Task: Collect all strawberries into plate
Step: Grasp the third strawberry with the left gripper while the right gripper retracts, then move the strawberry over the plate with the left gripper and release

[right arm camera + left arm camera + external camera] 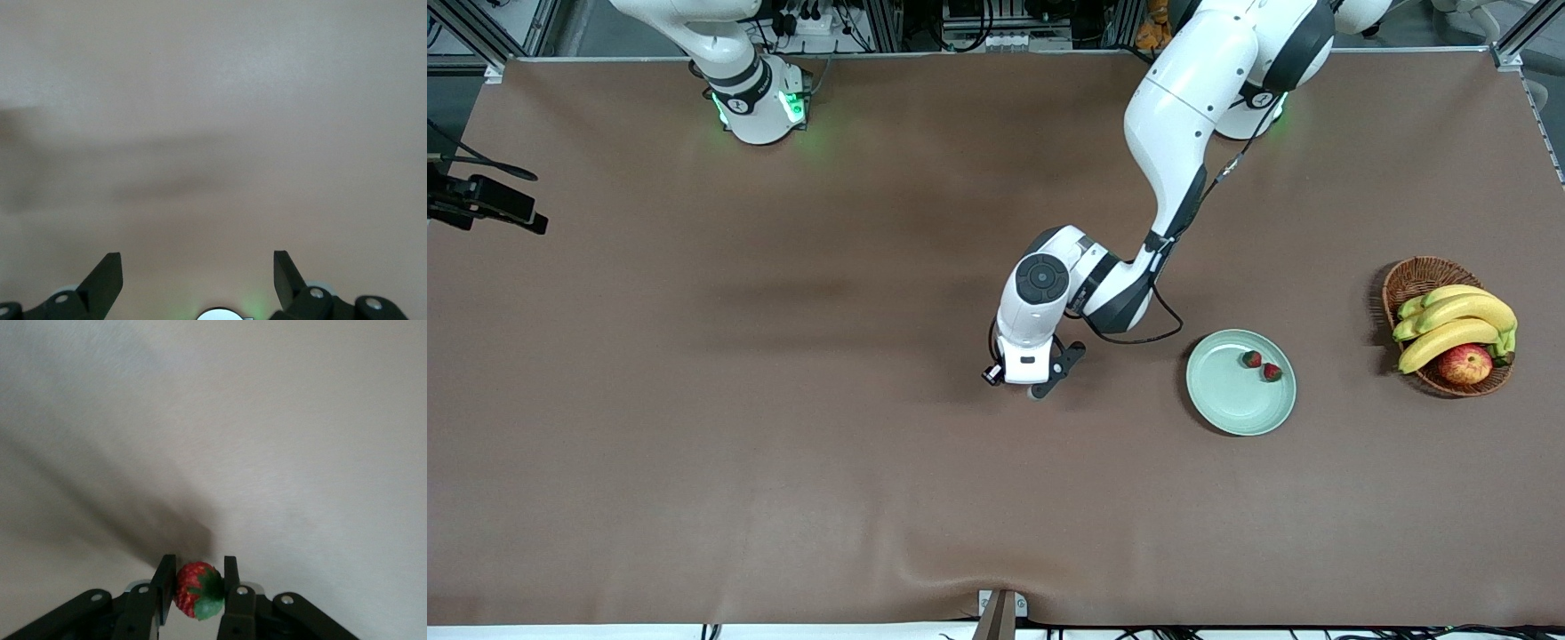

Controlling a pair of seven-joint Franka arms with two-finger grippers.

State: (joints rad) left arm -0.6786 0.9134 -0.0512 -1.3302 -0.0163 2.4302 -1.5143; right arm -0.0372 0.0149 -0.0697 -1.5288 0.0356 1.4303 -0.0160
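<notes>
left gripper [195, 587], frame centre, clenched on last strawberry [198, 590] | plate [1227, 409], right of centre, holds two | right gripper [198, 277] released, waiting | risk: small berry slipping out mid-carry

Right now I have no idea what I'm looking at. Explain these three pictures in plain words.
Two white robot arms work at a brown table. The big picture looks down from a high camera; the other two come from cameras on each arm's wrist. The left gripper, low at mid-table, is shut on a strawberry. The right gripper waits open over bare table. Two more strawberries lie in the green plate. A basket at the left arm's end holds bananas and an apple.
</notes>
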